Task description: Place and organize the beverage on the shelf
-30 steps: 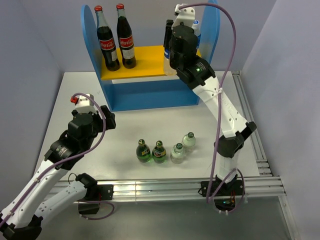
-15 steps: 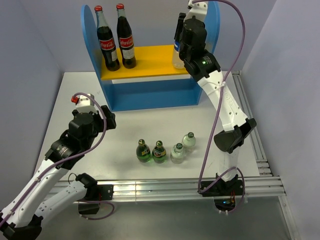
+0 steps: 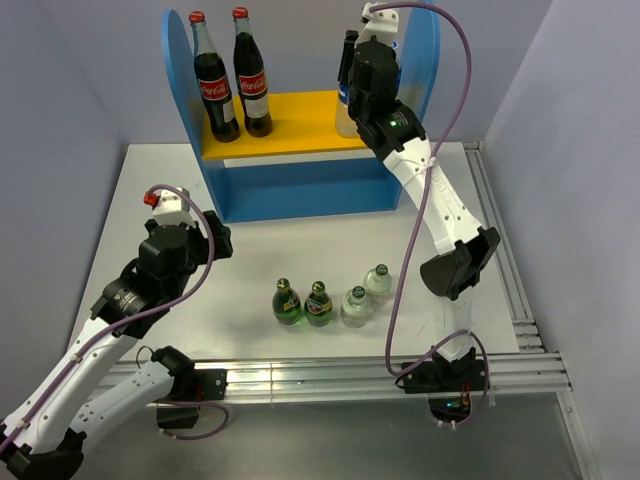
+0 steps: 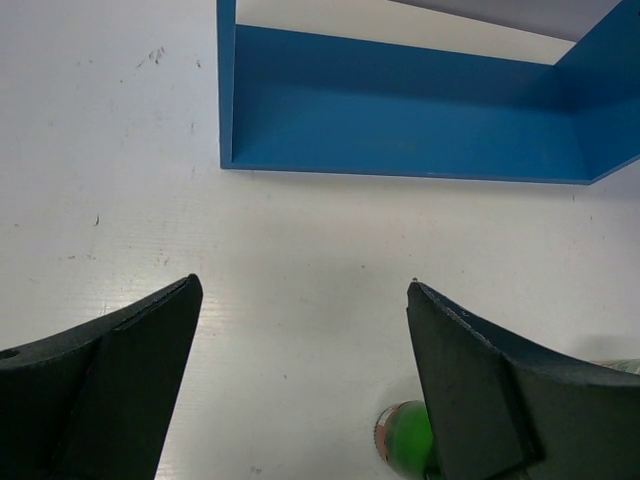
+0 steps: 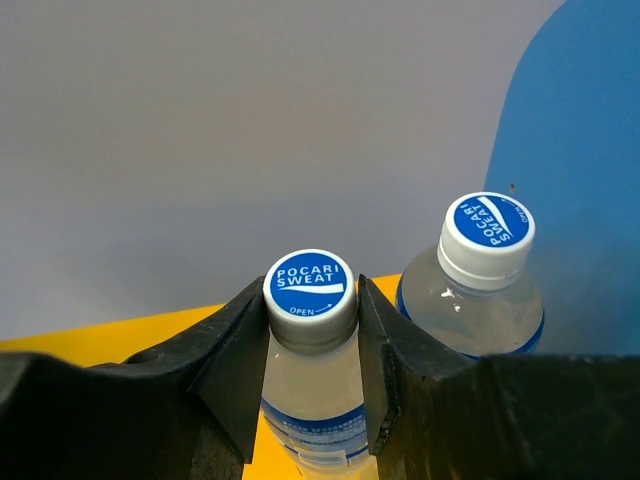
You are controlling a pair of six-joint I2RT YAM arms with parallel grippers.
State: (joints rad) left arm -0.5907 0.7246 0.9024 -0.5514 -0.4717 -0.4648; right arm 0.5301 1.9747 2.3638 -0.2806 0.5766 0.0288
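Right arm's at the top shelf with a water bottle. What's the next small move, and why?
Probably ease it down until it stands, then open: the right gripper is clamped on a blue-capped bottle over the yellow board, beside its twin standing there.

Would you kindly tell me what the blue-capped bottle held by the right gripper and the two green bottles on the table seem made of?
Held blue-capped bottle: probably clear thin plastic, see-through body, moulded matte cap. Green bottles: likely glass, given the dark glossy translucent green, though tinted plastic cannot be ruled out.
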